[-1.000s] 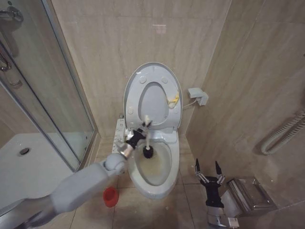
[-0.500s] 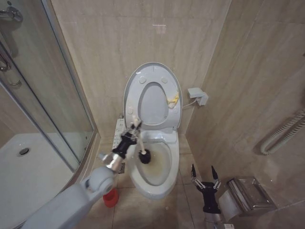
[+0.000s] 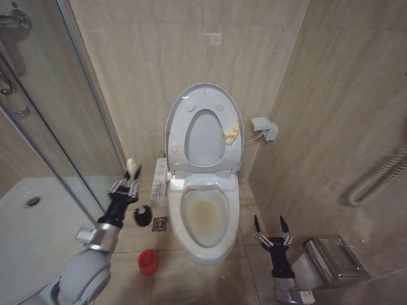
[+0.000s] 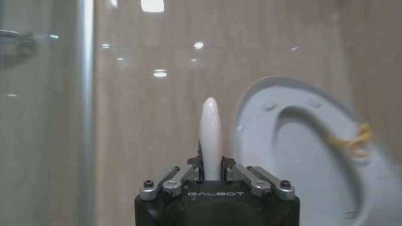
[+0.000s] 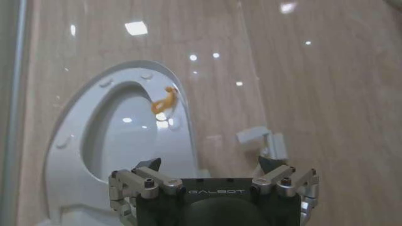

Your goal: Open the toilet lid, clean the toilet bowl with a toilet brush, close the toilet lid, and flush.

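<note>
The toilet lid [image 3: 205, 91] stands upright against the wall, with the seat ring [image 3: 181, 136] raised against it. Below it the toilet bowl [image 3: 205, 216] lies uncovered, its basin stained yellowish-brown. My left gripper [image 3: 127, 189] is left of the toilet, over the floor, shut on the toilet brush [image 3: 141, 216]. The dark bristle head hangs down and the white handle [image 4: 210, 132] sticks out past the fingers. The red cup [image 3: 147, 262] stands on the floor below. My right gripper [image 3: 270, 229] is open and holds nothing, low at the bowl's right [image 5: 210, 165].
A glass shower enclosure [image 3: 70, 127] and white shower tray [image 3: 38, 222] take up the left. A control panel [image 3: 159, 175] sits beside the seat. A floor drain [image 3: 159, 223], a white wall box [image 3: 264, 127], a metal holder [image 3: 331, 257] and a hose [image 3: 381, 178] are around.
My left arm has lifted the brush out of the bowl and swung it left, over the floor beside the toilet. The right gripper has stayed at about the same height.
</note>
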### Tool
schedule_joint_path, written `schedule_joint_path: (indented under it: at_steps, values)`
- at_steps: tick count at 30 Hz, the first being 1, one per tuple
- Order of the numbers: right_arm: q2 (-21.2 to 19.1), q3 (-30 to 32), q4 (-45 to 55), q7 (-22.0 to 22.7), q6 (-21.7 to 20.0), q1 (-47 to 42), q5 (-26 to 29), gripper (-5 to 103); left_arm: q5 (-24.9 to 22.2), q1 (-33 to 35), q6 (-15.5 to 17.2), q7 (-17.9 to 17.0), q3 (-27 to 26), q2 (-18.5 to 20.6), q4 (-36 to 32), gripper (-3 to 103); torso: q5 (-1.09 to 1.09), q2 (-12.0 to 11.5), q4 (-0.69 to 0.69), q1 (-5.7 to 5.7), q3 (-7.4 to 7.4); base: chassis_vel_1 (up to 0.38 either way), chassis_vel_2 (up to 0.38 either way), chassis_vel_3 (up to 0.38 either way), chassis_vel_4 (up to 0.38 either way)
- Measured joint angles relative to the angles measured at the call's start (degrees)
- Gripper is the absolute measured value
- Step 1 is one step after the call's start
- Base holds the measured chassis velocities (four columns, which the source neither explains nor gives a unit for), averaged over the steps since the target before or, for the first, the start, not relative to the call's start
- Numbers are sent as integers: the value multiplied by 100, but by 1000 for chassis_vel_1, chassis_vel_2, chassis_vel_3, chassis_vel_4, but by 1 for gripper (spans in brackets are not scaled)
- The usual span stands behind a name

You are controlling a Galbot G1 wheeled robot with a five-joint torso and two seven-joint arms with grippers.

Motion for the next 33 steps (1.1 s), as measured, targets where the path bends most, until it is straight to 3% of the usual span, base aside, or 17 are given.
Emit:
schedule_joint_path:
  at_steps: [4, 5, 8, 10, 12, 13, 15, 16, 20, 33]
  values:
    - [-46, -119, 123, -4, 44, 38, -6, 100, 347, 236, -142, 14, -310, -626, 428, 19, 0, -1, -2, 1, 1, 0, 0, 0, 0]
    - [-46, -119, 123, -4, 44, 38, -6, 100, 347, 236, -142, 14, -310, -626, 428, 19, 0, -1, -2, 1, 1, 0, 0, 0, 0]
    - [-90, -162, 184, -5, 86, 41, 40, 100, 785, 353, -518, 107, -386, -1237, 963, 19, -1, -1, 0, 1, 1, 0, 0, 0, 0]
    - [-111, -177, 185, -7, 97, 45, 73, 100, 847, 361, -687, 163, -378, -1381, 1158, 19, -1, -1, 0, 1, 1, 0, 0, 0, 0]
    - [-143, -207, 185, -16, 120, 50, 130, 100, 872, 337, -1098, 381, -323, -1682, 1669, 19, 1, -1, 1, 1, 1, 0, 0, 0, 0]
    - [-143, -207, 185, -16, 120, 50, 130, 100, 872, 337, -1098, 381, -323, -1682, 1669, 19, 1, -1, 1, 1, 1, 0, 0, 0, 0]
    - [-161, -229, 179, -35, 148, 51, 175, 100, 826, 207, -1570, 706, -244, -1977, 2257, 19, 1, -1, 0, 1, 1, 0, 0, 0, 0]
    - [-161, -229, 179, -35, 148, 51, 175, 100, 826, 207, -1570, 706, -244, -1977, 2257, 19, 1, -1, 0, 1, 1, 0, 0, 0, 0]
    - [-198, -243, 205, -50, 156, 67, 210, 100, 909, -95, -2113, 1238, -182, -2421, 3235, 19, 3, -1, -2, 1, 1, 0, 0, 0, 0]
    - [-91, -285, 168, -103, 208, 87, 243, 100, 990, -454, -3034, 2076, -365, -2718, 4794, 19, 0, -1, 1, 1, 1, 0, 0, 0, 0]
